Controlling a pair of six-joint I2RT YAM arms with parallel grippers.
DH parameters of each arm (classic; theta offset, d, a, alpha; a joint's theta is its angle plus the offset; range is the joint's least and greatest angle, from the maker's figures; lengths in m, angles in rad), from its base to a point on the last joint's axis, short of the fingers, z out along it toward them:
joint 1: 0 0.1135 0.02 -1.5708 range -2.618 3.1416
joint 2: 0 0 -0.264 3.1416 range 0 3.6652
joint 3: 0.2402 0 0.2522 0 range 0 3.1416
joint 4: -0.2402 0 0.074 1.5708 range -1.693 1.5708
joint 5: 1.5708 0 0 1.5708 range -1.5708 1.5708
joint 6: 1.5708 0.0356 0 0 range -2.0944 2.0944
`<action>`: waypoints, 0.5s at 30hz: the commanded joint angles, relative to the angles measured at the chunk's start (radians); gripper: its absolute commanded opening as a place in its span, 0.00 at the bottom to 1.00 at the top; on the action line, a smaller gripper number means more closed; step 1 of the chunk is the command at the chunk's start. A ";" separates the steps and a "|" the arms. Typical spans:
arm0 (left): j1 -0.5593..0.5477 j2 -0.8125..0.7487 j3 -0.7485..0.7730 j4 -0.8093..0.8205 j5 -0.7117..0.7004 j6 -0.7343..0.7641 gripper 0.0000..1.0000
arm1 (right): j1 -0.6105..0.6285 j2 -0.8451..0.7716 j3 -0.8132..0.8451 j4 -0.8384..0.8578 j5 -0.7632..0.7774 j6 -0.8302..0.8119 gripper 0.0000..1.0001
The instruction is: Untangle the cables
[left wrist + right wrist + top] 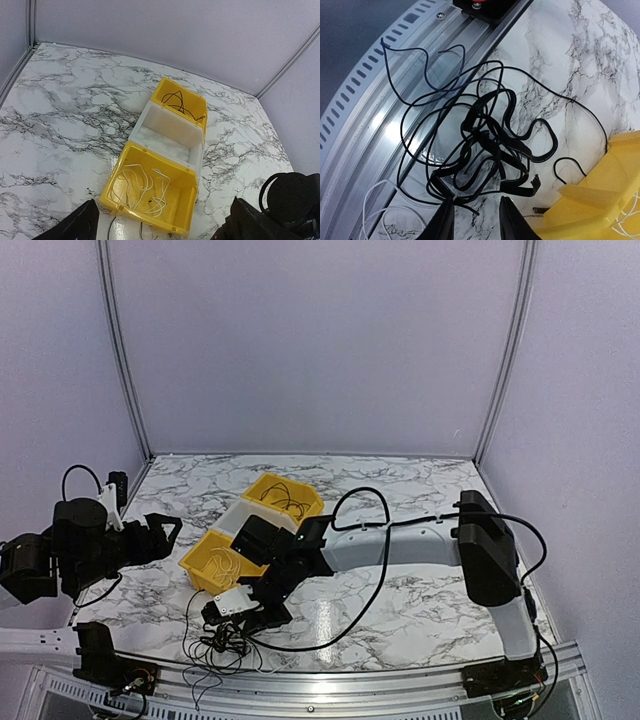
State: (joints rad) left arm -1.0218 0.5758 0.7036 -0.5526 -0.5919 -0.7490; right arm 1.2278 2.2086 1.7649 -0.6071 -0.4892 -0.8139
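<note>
Tangled cables [485, 145] at near worktop [600, 65] edge, loops spilling onto rail [375, 120]; right gripper [477, 220] low over them, jaws parted, empty, likely choosing strand; left gripper [165, 227] wide open, parked aside, probably awaiting second strand.

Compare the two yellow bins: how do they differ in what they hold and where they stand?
The near yellow bin holds loose white cords; the far yellow bin holds a black cord. The near bin stands on the arms' side of the white bin; the far bin stands behind it. Both are yellow, open-topped, and sit against the white bin.
</note>
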 commanded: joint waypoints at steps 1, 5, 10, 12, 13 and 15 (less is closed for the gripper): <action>0.006 -0.006 -0.013 -0.023 -0.007 -0.003 0.95 | 0.004 0.001 0.046 -0.073 -0.002 -0.070 0.34; 0.006 0.001 -0.015 -0.021 -0.011 -0.002 0.95 | 0.004 -0.003 0.041 -0.082 -0.003 -0.092 0.35; 0.007 0.007 -0.016 -0.021 -0.008 0.003 0.95 | 0.004 0.015 0.066 -0.125 -0.021 -0.136 0.35; 0.007 0.005 -0.017 -0.022 -0.007 0.006 0.95 | 0.003 0.022 0.075 -0.139 -0.025 -0.151 0.35; 0.006 0.003 -0.019 -0.021 -0.006 0.006 0.96 | 0.002 0.023 0.079 -0.147 -0.028 -0.157 0.36; 0.007 0.001 -0.021 -0.022 -0.005 0.007 0.95 | 0.002 0.023 0.079 -0.150 -0.028 -0.161 0.36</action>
State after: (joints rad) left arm -1.0218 0.5808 0.6998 -0.5526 -0.5919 -0.7486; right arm 1.2278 2.2154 1.7988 -0.7177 -0.4927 -0.9367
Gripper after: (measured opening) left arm 0.955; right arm 0.355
